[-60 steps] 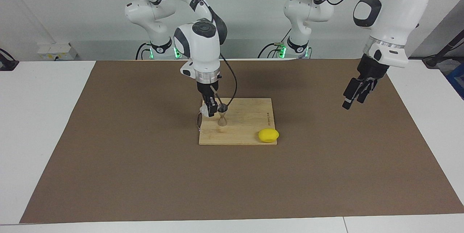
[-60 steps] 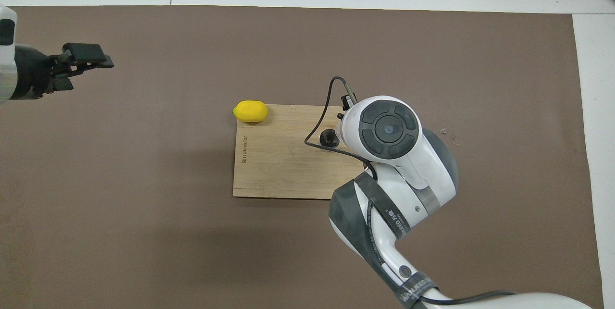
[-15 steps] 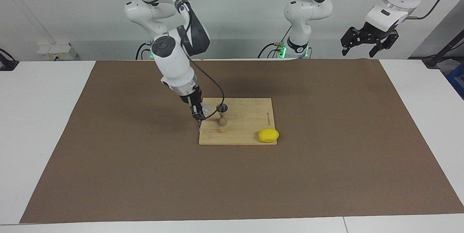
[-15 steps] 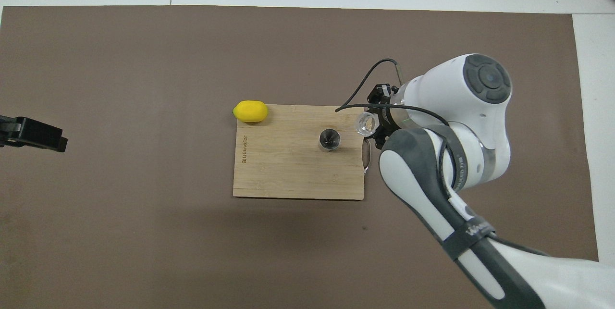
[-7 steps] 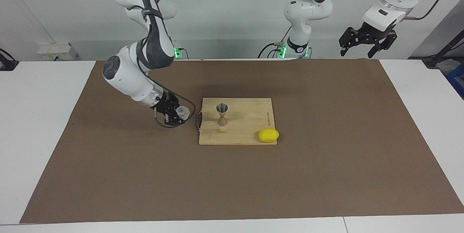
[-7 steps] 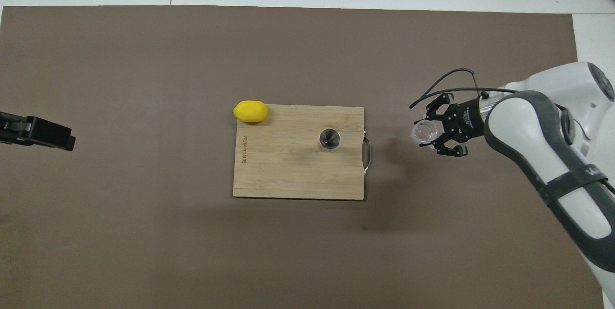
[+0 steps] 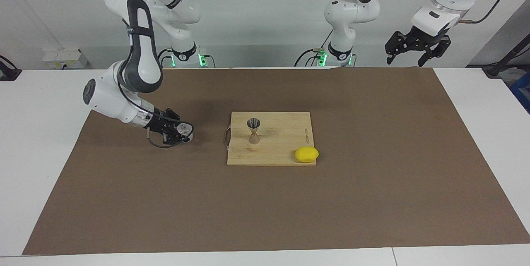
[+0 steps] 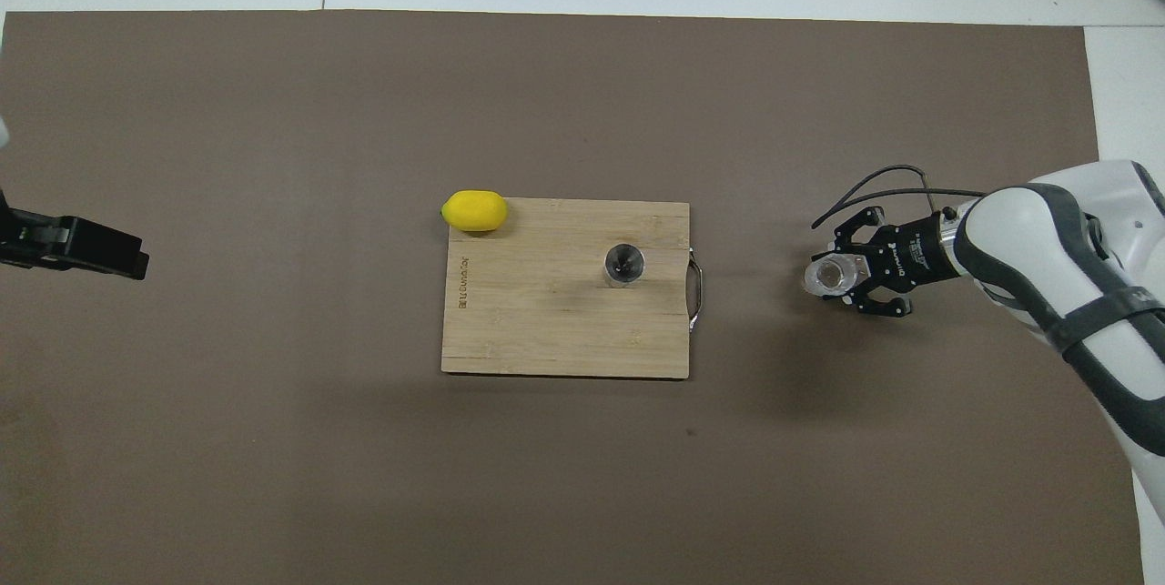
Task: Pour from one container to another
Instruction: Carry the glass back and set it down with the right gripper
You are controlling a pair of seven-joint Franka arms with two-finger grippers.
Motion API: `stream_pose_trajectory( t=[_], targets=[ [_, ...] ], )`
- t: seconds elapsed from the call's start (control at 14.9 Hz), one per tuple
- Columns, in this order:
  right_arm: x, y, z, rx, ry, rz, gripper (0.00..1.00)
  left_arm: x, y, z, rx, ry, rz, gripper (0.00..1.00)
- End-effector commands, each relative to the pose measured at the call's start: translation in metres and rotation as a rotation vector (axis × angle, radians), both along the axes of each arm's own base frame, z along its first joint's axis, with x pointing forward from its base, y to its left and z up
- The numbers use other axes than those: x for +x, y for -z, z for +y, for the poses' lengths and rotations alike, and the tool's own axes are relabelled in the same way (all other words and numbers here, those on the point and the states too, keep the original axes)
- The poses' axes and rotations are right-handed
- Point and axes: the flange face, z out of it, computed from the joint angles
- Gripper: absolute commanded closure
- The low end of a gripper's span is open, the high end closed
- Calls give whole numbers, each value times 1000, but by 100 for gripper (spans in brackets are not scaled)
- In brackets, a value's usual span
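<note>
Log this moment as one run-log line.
right gripper: shut on clear cup, low over mat | left gripper: open, waiting | jigger: upright on cutting board

The jigger (image 7: 254, 130) stands on the cutting board (image 7: 281, 131), the lemon (image 7: 307, 154) at its corner farther from the robots.

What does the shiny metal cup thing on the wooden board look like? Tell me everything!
The jigger is small, silver-grey and looks like metal. It is shaped like an hourglass: two cones joined at a thin waist. It stands upright on the wooden board, open mouth up, toward the board's handle end. From overhead its mouth is a dark round funnel; what is inside cannot be seen. Only the board touches it; neither gripper is near.
</note>
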Motion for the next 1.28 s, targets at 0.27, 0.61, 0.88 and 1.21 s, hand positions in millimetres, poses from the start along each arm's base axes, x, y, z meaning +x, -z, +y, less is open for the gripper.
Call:
stream_pose_trajectory(
  t=[0.27,0.61,0.88,1.21],
  targets=[
    [-2,16,-16,64,-27,-24,64,-8,-1,6,19,-3,-12,0],
    [-2,-12,-10,35,-47,-53,0,-8,-1,5,19,-1,-11,0],
    [-8,-56,-20,-10,-65,-77,0,-8,-1,5,19,-1,-11,0],
    [-16,-122,-21,-193,-226,-160,0,-8,-1,6,19,-3,-11,0]
  ],
)
